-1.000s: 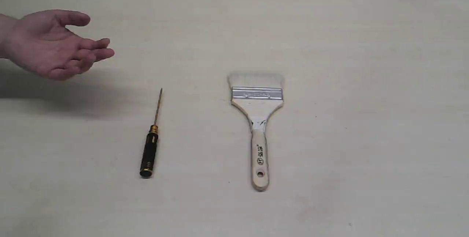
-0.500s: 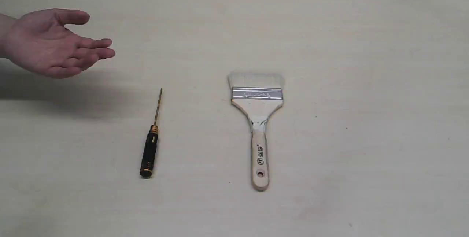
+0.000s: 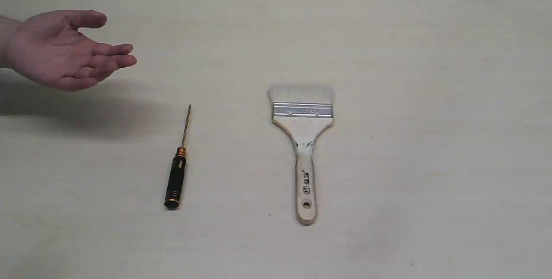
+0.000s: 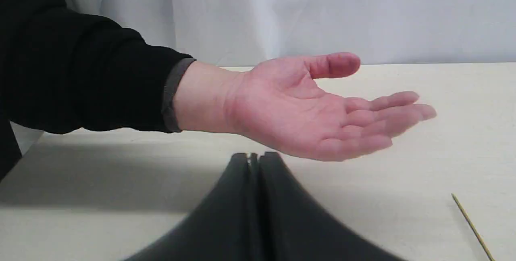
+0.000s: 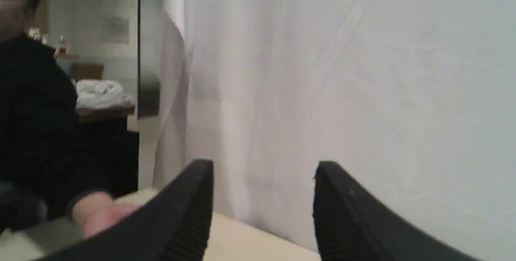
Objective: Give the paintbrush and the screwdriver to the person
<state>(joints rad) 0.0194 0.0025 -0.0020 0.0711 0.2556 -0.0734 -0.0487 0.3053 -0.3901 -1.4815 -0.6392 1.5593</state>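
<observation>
L gripper point(image 4: 254, 157) pressed closed, empty; R gripper point(image 5: 262, 172) part open, empty. On table point(image 3: 431, 98): paintbrush point(image 3: 302, 141) flat mid-table, screwdriver point(image 3: 177, 171) apart toward left edge, person's hand point(image 3: 64, 50) palm-up nr far-left corner.

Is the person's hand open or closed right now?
Open: the hand is palm up with fingers extended, and nothing lies in it.
</observation>
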